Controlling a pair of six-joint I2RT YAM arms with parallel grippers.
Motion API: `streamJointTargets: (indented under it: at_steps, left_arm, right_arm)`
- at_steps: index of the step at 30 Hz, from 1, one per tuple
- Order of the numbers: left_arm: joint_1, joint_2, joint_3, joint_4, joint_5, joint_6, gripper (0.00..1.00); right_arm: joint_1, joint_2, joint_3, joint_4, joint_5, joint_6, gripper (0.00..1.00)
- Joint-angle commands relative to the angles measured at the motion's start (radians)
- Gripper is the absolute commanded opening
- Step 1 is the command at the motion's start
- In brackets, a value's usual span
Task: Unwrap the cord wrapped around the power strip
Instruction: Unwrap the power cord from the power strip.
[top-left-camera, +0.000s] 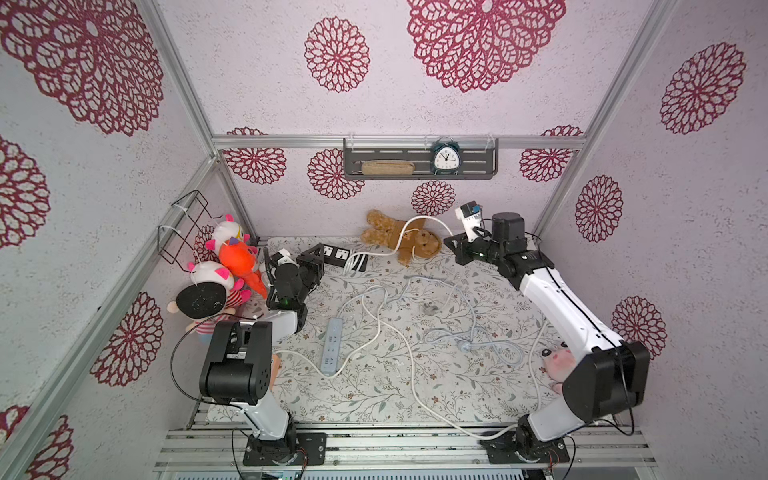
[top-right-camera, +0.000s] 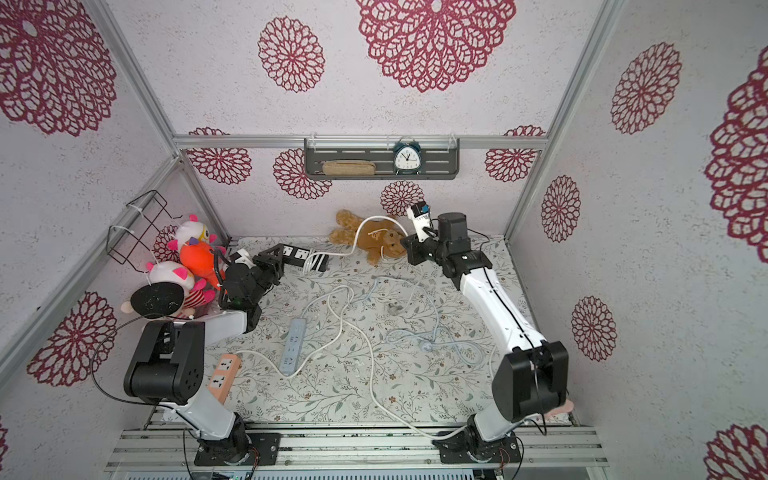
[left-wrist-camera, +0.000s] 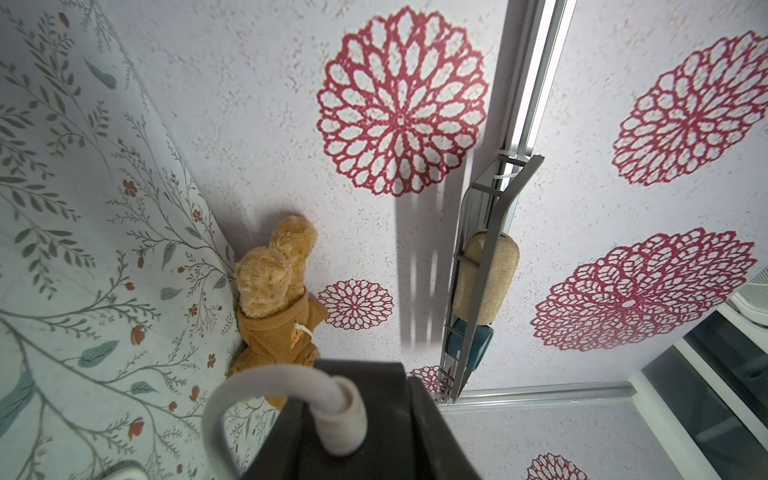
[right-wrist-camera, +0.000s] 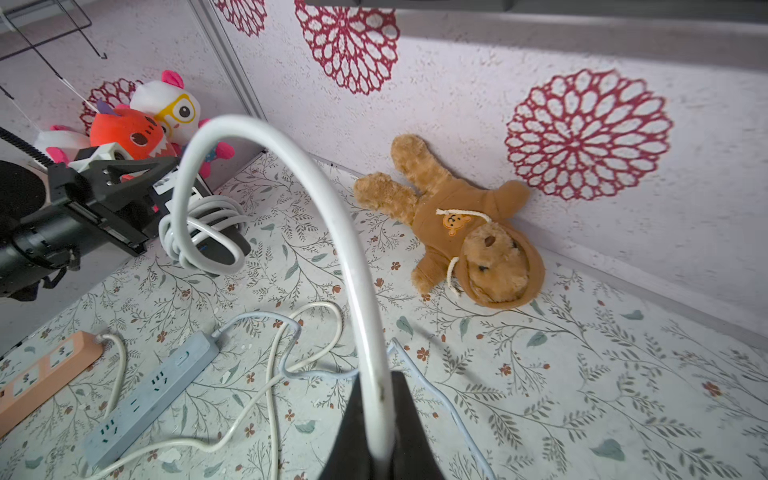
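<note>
A black power strip (top-left-camera: 337, 255) hangs in the air over the far left of the mat, with my left gripper (top-left-camera: 318, 259) shut on its near end. In the left wrist view the strip's end (left-wrist-camera: 386, 415) fills the space between the jaws and the white cord (left-wrist-camera: 266, 374) leaves it. Several turns of cord (right-wrist-camera: 203, 232) are still wound round the strip's far end (top-right-camera: 316, 262). From there the cord arches up over a teddy bear to my right gripper (top-left-camera: 451, 243), which is shut on it. The right wrist view shows the cord (right-wrist-camera: 291, 166) pinched in the right gripper (right-wrist-camera: 376, 419).
A brown teddy bear (top-left-camera: 399, 239) lies against the back wall. Plush toys (top-left-camera: 232, 266) pile in the left corner, and a pink plush (top-left-camera: 555, 361) lies at right. A blue-grey power strip (top-left-camera: 332, 347), an orange one (top-right-camera: 224, 376) and loose cords sprawl mid-mat. A shelf holds a clock (top-left-camera: 444, 158).
</note>
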Motion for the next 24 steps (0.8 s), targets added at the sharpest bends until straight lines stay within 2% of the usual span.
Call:
streamJointTargets:
  at_steps: [1, 6, 13, 20, 22, 24]
  left_arm:
    - [0.039, -0.016, 0.003, 0.058, -0.020, -0.057, 0.00]
    - [0.042, -0.063, -0.009, 0.049, -0.021, -0.128, 0.00]
    - [0.038, -0.204, -0.114, -0.014, -0.163, -0.164, 0.00]
    - [0.036, -0.257, -0.128, -0.055, -0.191, -0.161, 0.00]
    - [0.031, -0.252, -0.125, -0.054, -0.191, -0.164, 0.00]
    - [0.026, -0.246, -0.125, -0.043, -0.185, -0.170, 0.00]
  right_arm:
    - [-0.096, -0.031, -0.015, 0.040, 0.006, -0.006, 0.00]
    - [-0.144, 0.017, 0.190, -0.085, -0.012, -0.036, 0.00]
    - [-0.231, 0.074, 0.389, -0.205, 0.037, -0.047, 0.00]
    - [-0.348, 0.073, 0.426, -0.188, -0.177, 0.105, 0.00]
    - [-0.360, 0.092, 0.451, -0.235, -0.144, 0.073, 0.00]
    - [-0.360, 0.098, 0.450, -0.276, -0.034, 0.002, 0.00]
